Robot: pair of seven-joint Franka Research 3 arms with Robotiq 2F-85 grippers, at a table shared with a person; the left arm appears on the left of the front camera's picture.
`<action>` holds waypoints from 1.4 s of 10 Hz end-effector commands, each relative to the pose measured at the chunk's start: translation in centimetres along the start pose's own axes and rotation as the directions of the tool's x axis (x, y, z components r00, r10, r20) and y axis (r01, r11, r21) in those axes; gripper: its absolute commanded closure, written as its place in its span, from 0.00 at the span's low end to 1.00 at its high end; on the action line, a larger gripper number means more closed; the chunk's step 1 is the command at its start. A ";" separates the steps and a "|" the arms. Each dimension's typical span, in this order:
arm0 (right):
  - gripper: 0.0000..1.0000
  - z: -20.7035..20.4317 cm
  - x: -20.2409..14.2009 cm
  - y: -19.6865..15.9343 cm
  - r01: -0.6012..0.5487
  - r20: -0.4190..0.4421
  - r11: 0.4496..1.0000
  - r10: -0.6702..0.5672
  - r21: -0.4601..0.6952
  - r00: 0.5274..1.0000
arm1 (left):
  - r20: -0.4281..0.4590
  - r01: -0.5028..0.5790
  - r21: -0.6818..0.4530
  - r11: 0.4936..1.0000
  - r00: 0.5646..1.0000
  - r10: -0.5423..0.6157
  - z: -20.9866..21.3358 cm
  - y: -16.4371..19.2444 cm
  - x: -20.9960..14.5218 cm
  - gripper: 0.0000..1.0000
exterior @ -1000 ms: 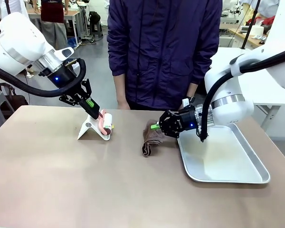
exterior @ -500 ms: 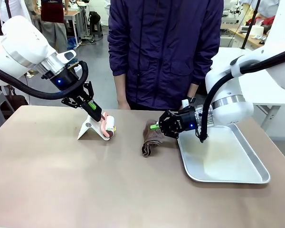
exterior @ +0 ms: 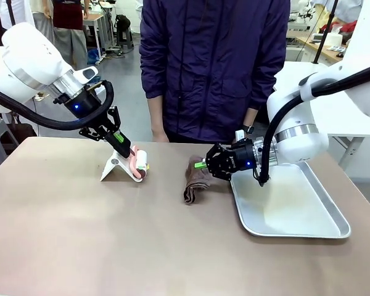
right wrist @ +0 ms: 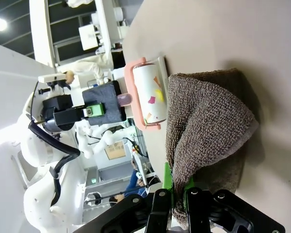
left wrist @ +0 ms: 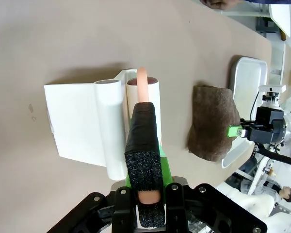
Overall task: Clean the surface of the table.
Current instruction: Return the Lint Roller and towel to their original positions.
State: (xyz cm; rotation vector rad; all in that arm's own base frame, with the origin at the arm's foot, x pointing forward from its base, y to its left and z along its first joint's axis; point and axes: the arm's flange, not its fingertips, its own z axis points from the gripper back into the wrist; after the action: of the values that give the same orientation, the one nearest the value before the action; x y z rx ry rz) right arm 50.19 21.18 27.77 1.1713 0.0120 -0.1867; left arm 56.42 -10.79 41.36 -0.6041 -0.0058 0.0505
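Front view: left gripper [exterior: 124, 150] clamped on lint roller [exterior: 139, 163] handle, roller resting against white holder [exterior: 116, 168] on table [exterior: 111, 246]. Right gripper [exterior: 201, 164] pinching brown cloth [exterior: 196, 178], just beside metal tray [exterior: 296, 209]. Person [exterior: 216, 68] at far edge.

Left wrist view: fingers [left wrist: 144, 160] pressed on pink handle [left wrist: 141, 87], cloth lying beside.

Right wrist view: fingers [right wrist: 170, 191] closed on cloth fold [right wrist: 203, 141], roller beyond [right wrist: 148, 97].

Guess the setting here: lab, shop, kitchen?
Most likely a robotics lab. Two white arms work a brown table with a person standing across it, more workbenches stand behind, and another robot arm shows in the right wrist view.
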 end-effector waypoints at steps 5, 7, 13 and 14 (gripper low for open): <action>0.91 0.9 0.8 0.5 0.007 0.015 0.999 -0.006 -0.034 1.000 | 0.003 -0.018 0.061 0.998 1.000 0.018 -0.6 0.0 -0.7 0.78; 0.91 0.3 0.8 1.1 -0.022 -0.029 0.997 0.020 -0.077 0.999 | -0.007 -0.027 0.075 0.997 1.000 0.028 -0.7 0.1 -0.6 0.71; 0.00 0.1 0.9 1.2 -0.025 -0.058 0.997 0.020 -0.079 0.998 | 0.026 -0.073 0.065 0.995 0.997 0.071 0.5 1.4 -0.7 0.00; 0.00 0.3 0.8 1.3 -0.030 -0.066 0.996 0.025 -0.078 0.997 | 0.036 -0.085 0.058 0.995 0.996 0.083 1.0 1.8 -0.8 0.00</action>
State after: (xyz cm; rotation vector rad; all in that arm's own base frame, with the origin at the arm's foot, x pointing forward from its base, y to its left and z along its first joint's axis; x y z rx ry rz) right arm 50.71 21.22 28.35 1.1034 0.0372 -0.1193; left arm 56.26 -9.16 40.79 -0.5509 -0.0013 0.1011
